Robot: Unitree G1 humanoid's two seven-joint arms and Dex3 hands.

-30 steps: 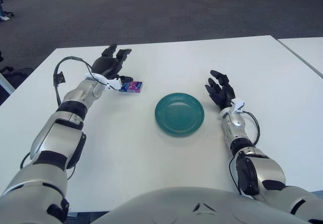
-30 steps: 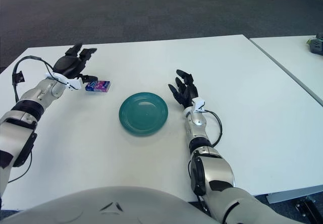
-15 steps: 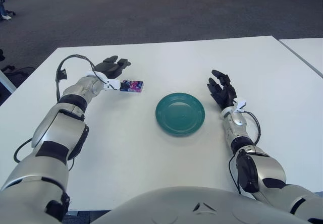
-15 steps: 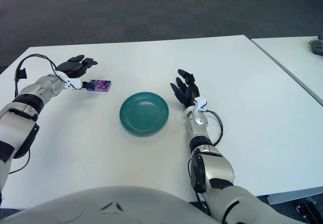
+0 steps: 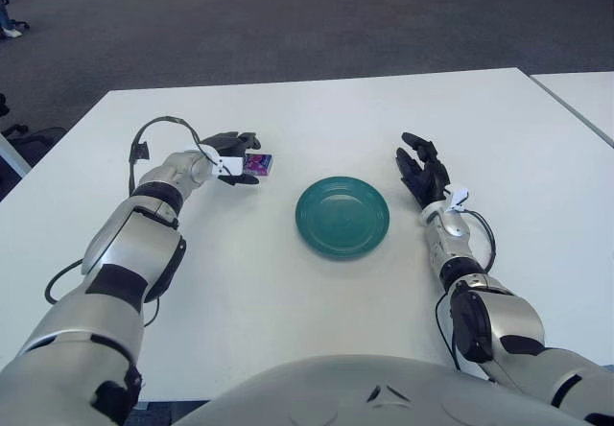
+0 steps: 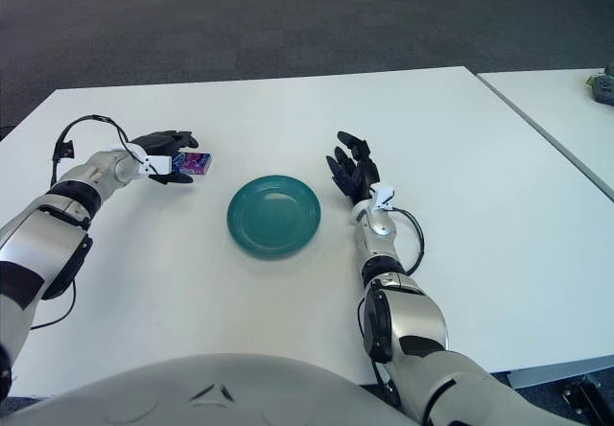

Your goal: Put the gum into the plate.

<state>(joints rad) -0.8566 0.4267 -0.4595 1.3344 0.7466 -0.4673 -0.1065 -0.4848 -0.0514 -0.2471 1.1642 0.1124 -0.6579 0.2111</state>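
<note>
A small purple and pink gum pack point(image 5: 258, 164) lies on the white table point(image 5: 317, 109), left of a teal plate point(image 5: 300, 217). My left hand point(image 5: 236, 158) is low over the table at the pack's left end. Its fingers point(image 5: 240, 141) reach past the far side and its thumb point(image 5: 241, 179) past the near side, and a gap shows between them and the pack. The pack's left end is partly hidden by the hand. My right hand point(image 5: 419, 168) shows to the right of the plate with its fingers spread, holding nothing.
A black cable point(image 5: 155, 129) loops up from my left wrist. A second white table point(image 6: 566, 109) stands to the right across a narrow gap, with a dark object point(image 6: 602, 85) on it. Grey carpet lies beyond the far edge.
My left hand has dropped from a raised, spread pose and moved right, so its fingers now bracket the gum pack's left end. The pack, the plate and my right hand have stayed put.
</note>
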